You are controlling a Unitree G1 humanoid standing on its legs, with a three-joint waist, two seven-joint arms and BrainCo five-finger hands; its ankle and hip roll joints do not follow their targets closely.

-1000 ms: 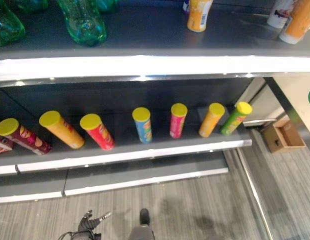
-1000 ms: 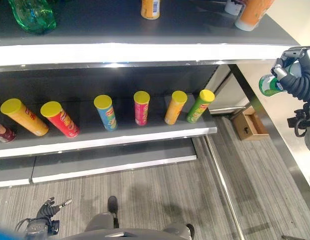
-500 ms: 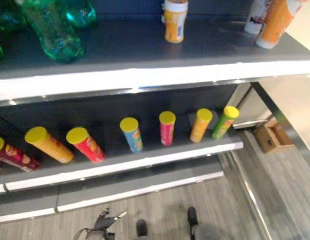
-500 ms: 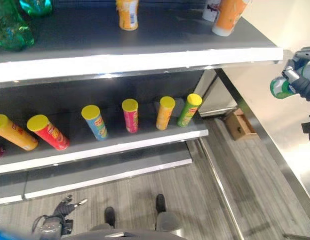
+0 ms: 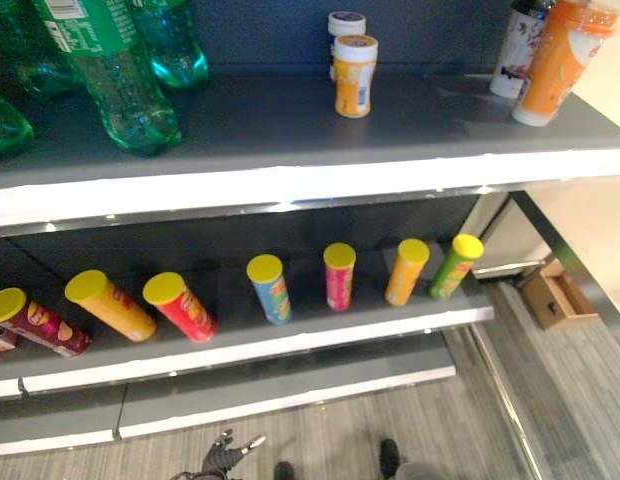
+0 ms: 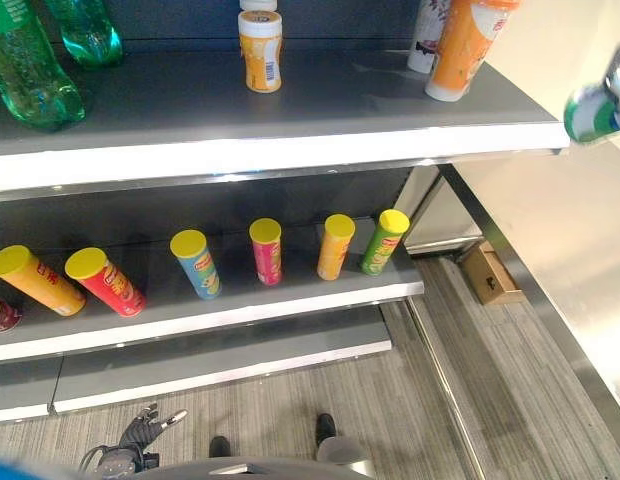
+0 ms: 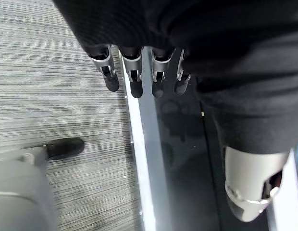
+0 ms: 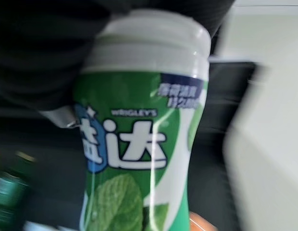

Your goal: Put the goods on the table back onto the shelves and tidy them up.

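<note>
Green gum bottle [image 8: 139, 144], a smooth plastic cylinder with a white ribbed cap, is clasped in the right hand [image 8: 48, 62], whose dark ribbed cover wraps one side of it. From the head camera the bottle shows as a blurred green-and-white shape at about 2 o'clock [image 6: 595, 112], just off the right end of the upper shelf [image 6: 290, 150] and apart from it.

That shelf is a flat dark-grey board with a pale front lip. On it, green ribbed plastic soda bottles [image 5: 115, 85] stand at 10 o'clock. A small orange jar and a small white one, both with white caps [image 5: 355, 75], stand one behind the other at 12 o'clock. A tall orange bottle [image 5: 555, 60] stands at 1 o'clock, just beside a white one [image 5: 518, 55].

On the lower shelf [image 5: 260, 345], a row of crisp tubes with yellow lids stands spaced apart: dark red [image 5: 40, 322], orange [image 5: 110, 305], red [image 5: 180, 305], blue [image 5: 270, 290], pink [image 5: 339, 277], orange [image 5: 406, 272] and green [image 5: 453, 266].

A small open cardboard box [image 5: 557, 296] sits on the striped grey floor at 4 o'clock.

Left hand [image 7: 139, 77] hangs low at 7 o'clock above the floor, its fingers straight and holding nothing.
</note>
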